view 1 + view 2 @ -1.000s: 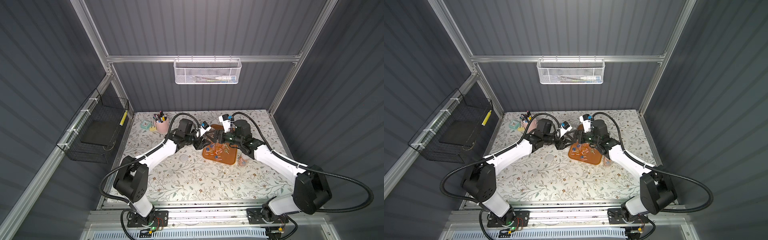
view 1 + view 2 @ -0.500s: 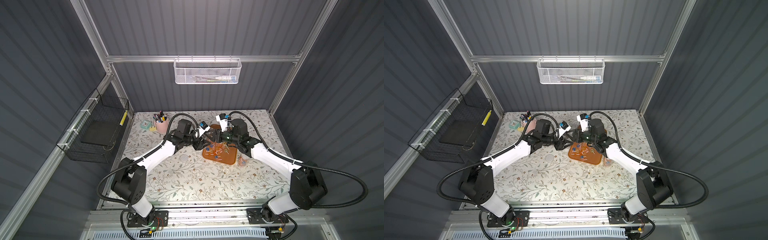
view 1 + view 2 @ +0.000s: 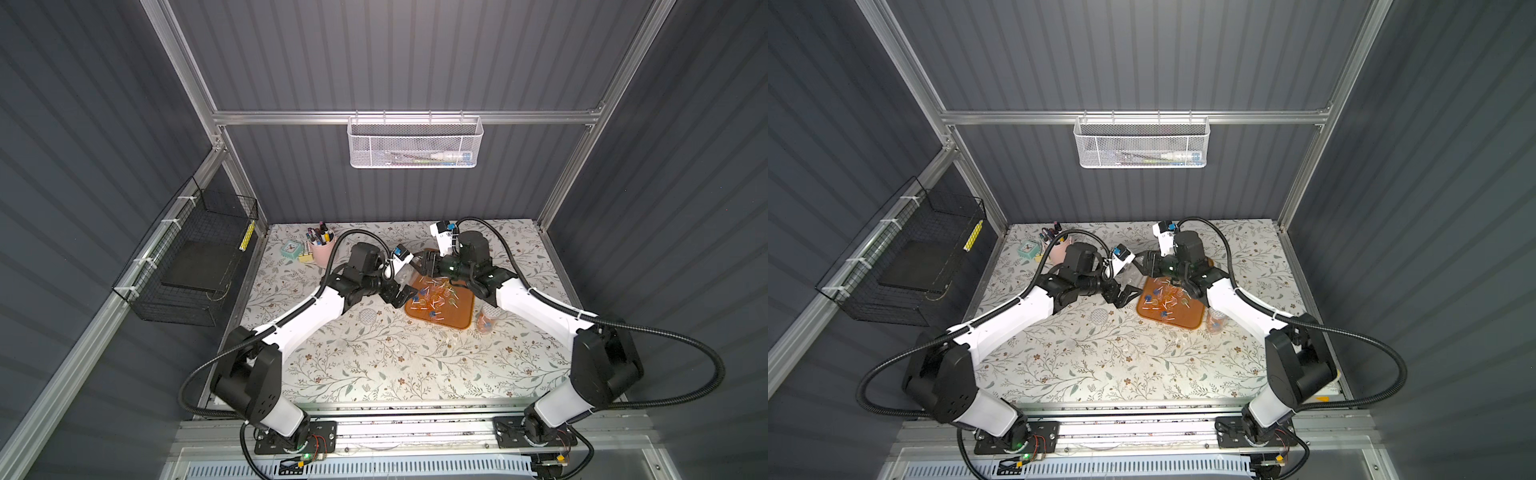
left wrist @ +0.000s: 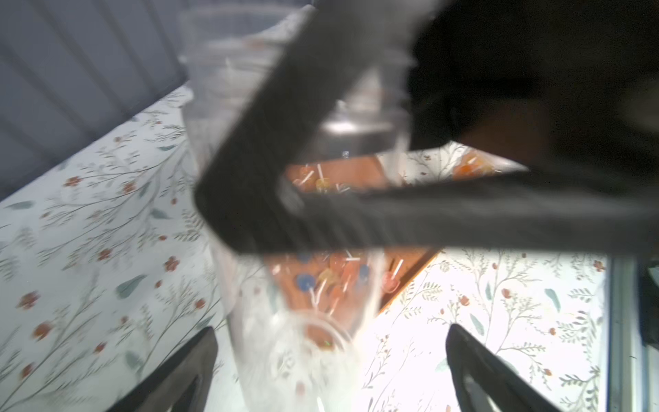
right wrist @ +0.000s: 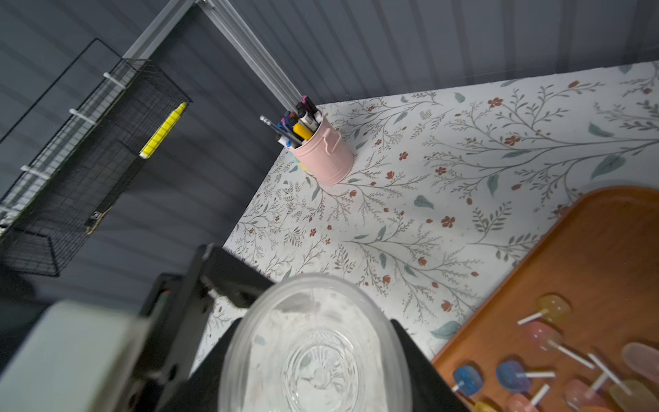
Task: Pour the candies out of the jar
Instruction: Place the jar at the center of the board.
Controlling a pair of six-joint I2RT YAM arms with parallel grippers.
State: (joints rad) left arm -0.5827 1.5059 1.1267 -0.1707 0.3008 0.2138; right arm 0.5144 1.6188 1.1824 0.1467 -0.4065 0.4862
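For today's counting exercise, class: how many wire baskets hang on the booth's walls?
2. A white mesh basket hangs from the back rail; a black wire basket hangs on the side wall. None seems hidden.

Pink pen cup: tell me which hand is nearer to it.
Left. The left hand sits between the pink pen cup and the right hand, which is farther off at the tray.

Left fingers (image 4: 185, 371) spread wide; right fingers (image 5: 417, 378) half open around a clear cup.
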